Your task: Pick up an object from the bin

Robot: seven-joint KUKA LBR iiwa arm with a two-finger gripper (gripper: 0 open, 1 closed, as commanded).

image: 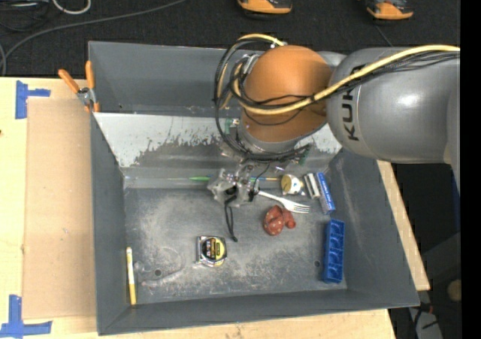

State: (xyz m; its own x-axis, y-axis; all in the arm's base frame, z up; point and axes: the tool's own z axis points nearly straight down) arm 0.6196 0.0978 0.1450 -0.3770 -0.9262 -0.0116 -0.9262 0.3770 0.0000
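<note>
Silver metal fork (284, 201): lies toward the far wall of the grey metal bin (150, 210), just right of the gripper (234, 187), with a lumpy red toy (276, 220) on its near side. Looks like the approach step, with nothing seen gripped; cannot tell whether spread or pressed together. Next calls for centring over the handle, then closing.

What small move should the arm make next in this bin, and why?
Probably a slight sideways shift over the fork handle: the gripper is right beside that end, and the red lump and tape measure lie farther off.
</note>
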